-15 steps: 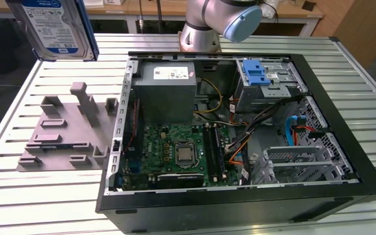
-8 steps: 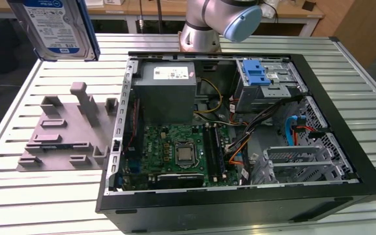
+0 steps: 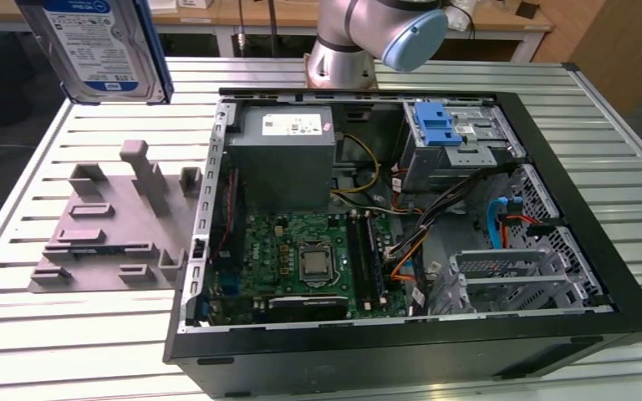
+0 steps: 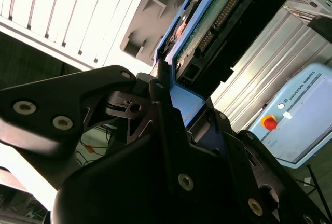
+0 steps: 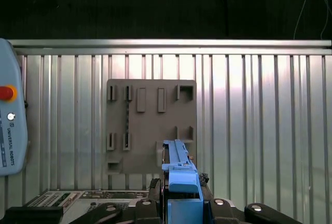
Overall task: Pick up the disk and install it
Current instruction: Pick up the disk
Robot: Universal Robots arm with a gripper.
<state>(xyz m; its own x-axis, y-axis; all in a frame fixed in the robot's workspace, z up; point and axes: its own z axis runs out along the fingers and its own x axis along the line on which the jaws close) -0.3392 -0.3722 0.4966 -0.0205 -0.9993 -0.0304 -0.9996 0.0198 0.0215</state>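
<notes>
Clamping the disk's (image 3: 98, 46) blue frame, the gripper (image 5: 180, 195) holds it over the grey holder block (image 3: 109, 225), computer case (image 3: 410, 355) to the exterior view's right.

One disk (image 3: 98, 46), one open computer case (image 3: 410, 347), one grey holder tray (image 3: 98, 242)
</notes>
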